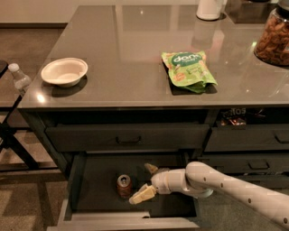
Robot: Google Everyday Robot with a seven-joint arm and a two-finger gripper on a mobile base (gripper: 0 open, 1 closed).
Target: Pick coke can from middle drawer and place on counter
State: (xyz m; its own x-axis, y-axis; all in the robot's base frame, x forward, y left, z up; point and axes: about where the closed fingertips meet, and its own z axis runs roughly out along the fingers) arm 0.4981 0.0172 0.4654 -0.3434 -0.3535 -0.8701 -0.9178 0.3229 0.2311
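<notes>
Camera view: coke can (124, 185) beside hand (146, 182)

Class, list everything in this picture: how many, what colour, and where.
counter: one, dark grey, over the cabinets
bowl: one, white, counter's left part
snack bag: one, green, counter's middle
jar: one, clear with brown contents, counter's right edge
container: one, white, counter's far edge
bottle: one, clear plastic, left of the counter
middle drawer: one, dark grey, pulled open
coke can: one, red, upright in the middle drawer
gripper: one, cream fingers, open, inside the drawer beside the can
</notes>
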